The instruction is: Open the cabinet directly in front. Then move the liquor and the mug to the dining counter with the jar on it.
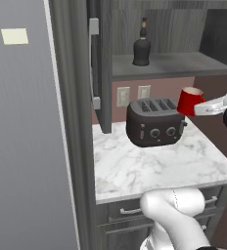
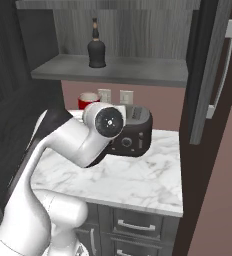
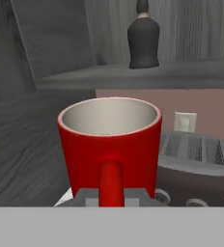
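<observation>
The cabinet stands open, its left door swung out and its right door swung aside. On the cabinet shelf the dark liquor bottle stands upright. My gripper is shut on the handle of the red mug. It holds the mug upright in the air, below the shelf and in front of the toaster. The dining counter and the jar are out of view.
A dark toaster sits on the small marble counter, behind the mug. Wall outlets are behind it. A tall grey fridge fills the left side. Grey drawers lie below the counter.
</observation>
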